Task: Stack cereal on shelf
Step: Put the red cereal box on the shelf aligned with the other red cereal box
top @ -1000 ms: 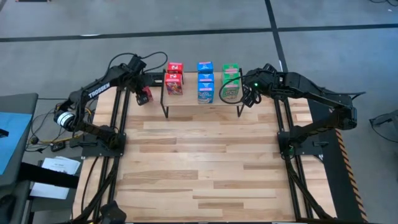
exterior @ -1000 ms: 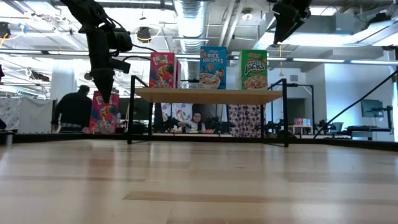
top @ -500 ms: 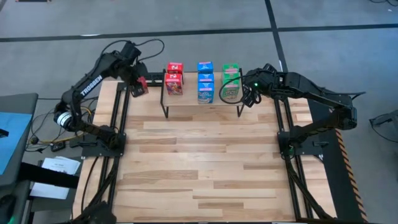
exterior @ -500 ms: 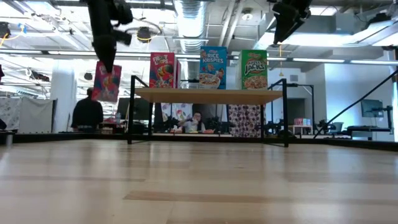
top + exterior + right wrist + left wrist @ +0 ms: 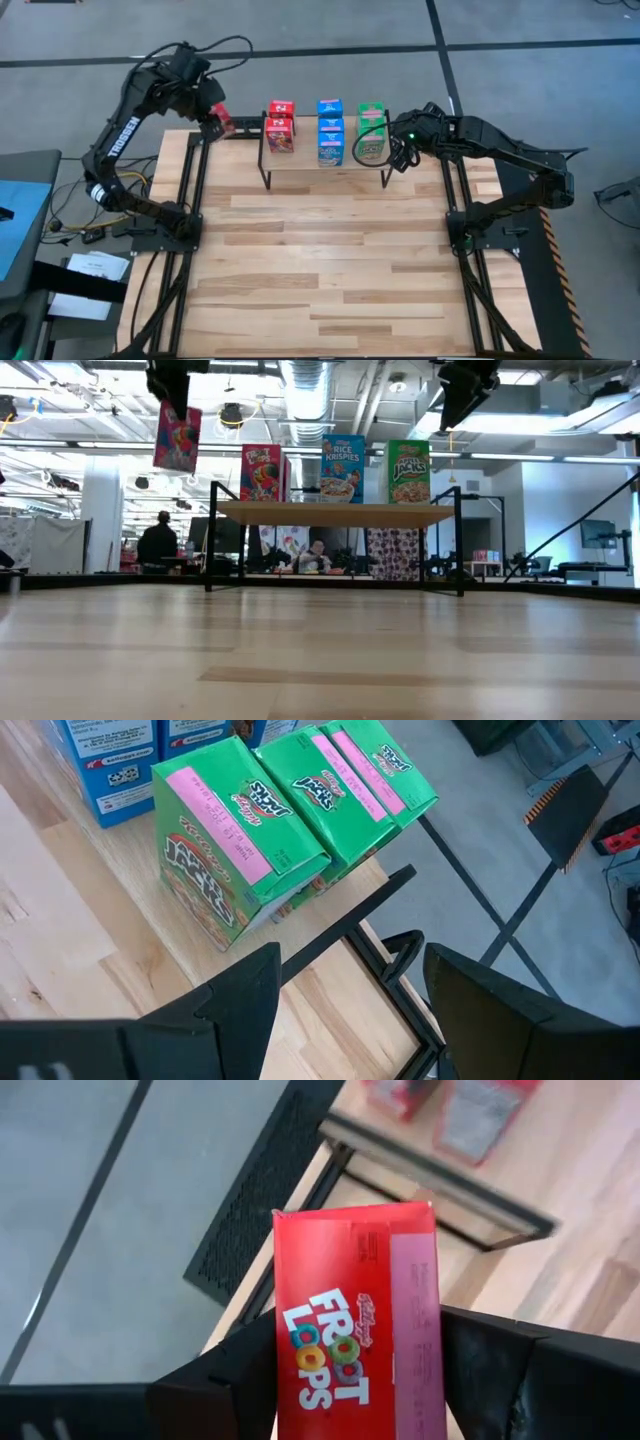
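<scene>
Red cereal box point(image 5: 177, 437), pinched between the left gripper point(image 5: 212, 113)'s fingers, hangs at upper left beside the shelf point(image 5: 335, 513), where a low approach could topple standing boxes, while the right gripper point(image 5: 398, 152) waits spread.

Red, blue and green cereal boxes point(image 5: 329, 133) stand in rows on the shelf point(image 5: 335, 512); one red box point(image 5: 176, 437) hangs aloft.

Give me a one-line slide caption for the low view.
Left gripper holds a red Froot Loops box high beside the shelf; right gripper hovers open above the green boxes.
</scene>
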Tool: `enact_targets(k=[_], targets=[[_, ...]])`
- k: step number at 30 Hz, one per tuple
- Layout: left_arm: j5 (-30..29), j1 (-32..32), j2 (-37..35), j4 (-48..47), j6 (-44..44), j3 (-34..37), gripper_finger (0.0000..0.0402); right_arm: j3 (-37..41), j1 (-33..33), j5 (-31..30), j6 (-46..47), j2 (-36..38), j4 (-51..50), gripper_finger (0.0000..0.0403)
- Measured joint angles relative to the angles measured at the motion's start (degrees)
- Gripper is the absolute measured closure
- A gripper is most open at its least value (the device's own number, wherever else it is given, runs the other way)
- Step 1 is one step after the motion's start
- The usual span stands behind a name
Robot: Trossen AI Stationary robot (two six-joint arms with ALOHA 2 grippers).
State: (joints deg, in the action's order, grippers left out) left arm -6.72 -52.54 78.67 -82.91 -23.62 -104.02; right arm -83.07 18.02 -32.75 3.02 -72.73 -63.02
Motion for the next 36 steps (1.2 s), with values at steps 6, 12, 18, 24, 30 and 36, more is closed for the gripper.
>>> enact_targets(k=[6,12,18,24,30,36], targets=[[0.08,5.84,0.04,-1.41,2.79,-3.54,0.0194,0.01,0.00,0.00,-0.04,0.00,0.00,0.0133],[0.24,13.12,0.07,-1.25,5.56,-3.99,0.0194,0.01,0.00,0.00,-0.03,0.00,0.01,0.0133],[0.21,19.31,0.22,0.37,6.99,-3.99,0.0194,0.00,0.00,0.00,-0.02,0.00,0.00,0.0133],[0.18,23.21,0.61,5.39,8.37,-3.93,0.0194,0.02,0.00,0.00,-0.02,0.00,0.02,0.0133],[0.10,25.70,4.08,6.42,8.44,-3.82,0.0194,0.02,0.00,0.02,-0.02,0.00,0.01,0.0133],[-0.06,27.39,8.37,7.25,6.73,-3.82,0.0194,0.01,0.00,0.02,-0.02,0.00,0.01,0.0133]])
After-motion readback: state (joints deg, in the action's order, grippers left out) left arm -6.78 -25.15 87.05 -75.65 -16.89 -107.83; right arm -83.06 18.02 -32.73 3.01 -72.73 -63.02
